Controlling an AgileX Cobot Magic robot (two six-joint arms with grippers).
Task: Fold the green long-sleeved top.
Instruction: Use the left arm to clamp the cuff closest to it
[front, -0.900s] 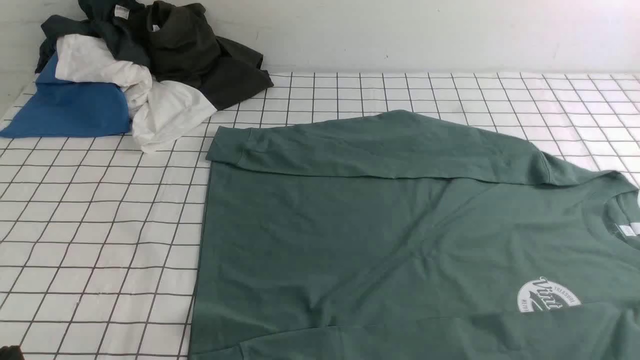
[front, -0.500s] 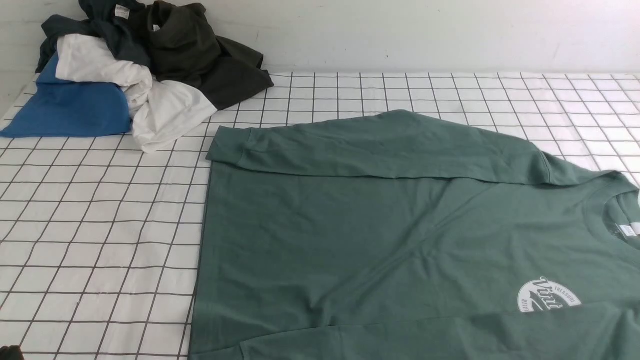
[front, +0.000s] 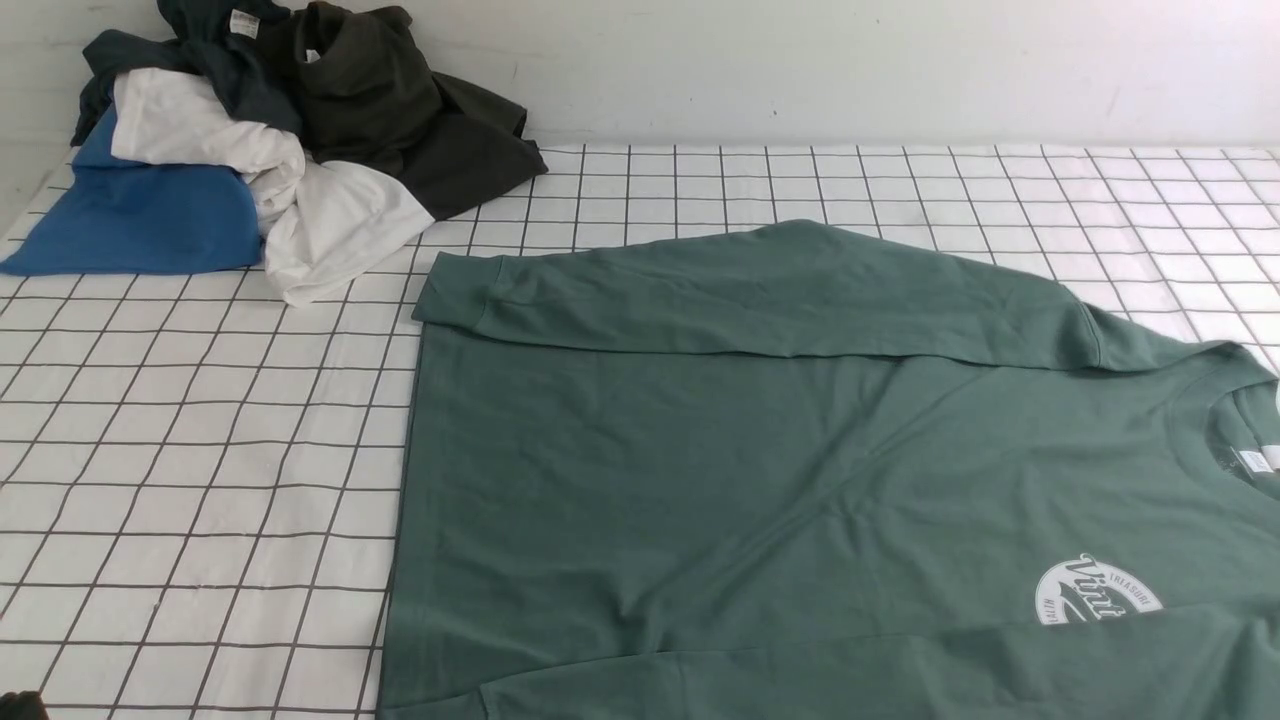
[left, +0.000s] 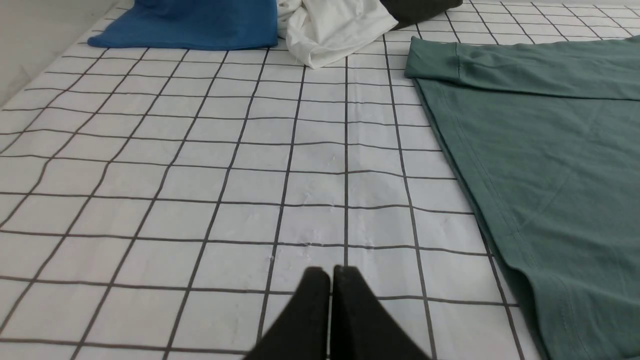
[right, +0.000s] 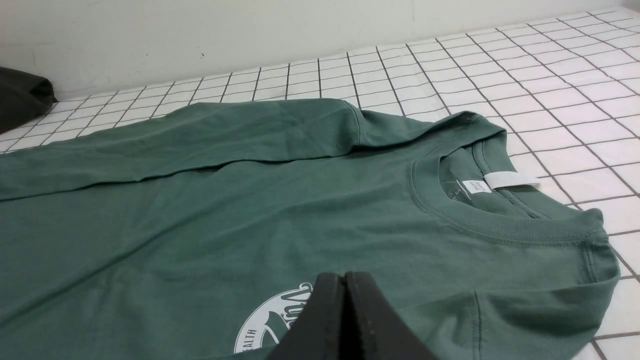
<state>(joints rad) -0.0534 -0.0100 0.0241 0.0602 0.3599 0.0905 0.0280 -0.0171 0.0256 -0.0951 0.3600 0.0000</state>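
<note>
The desk (front: 200, 450), covered in white cloth with a dark grid, carried the muted green long-sleeved cotton top (front: 750, 470) flat from centre towards 4 o'clock, hem at 9 o'clock, crew neck at 3. A heap of blue (front: 140, 220), white (front: 330, 225) and dark olive-black garments (front: 400, 110) sat at 10 o'clock. Both sleeves lay across the body, the far sleeve (front: 750, 290) at 12 o'clock. That suggested the sleeve step was finished, with the hem-to-collar fold next, calling for both grippers to open and pinch the hem corners. The white oval logo (front: 1095, 590) showed at 4 o'clock. The left gripper (left: 331, 272) hung pressed shut and empty over bare cloth beside the hem; the right gripper (right: 345, 277), likewise, hung above the logo.
</note>
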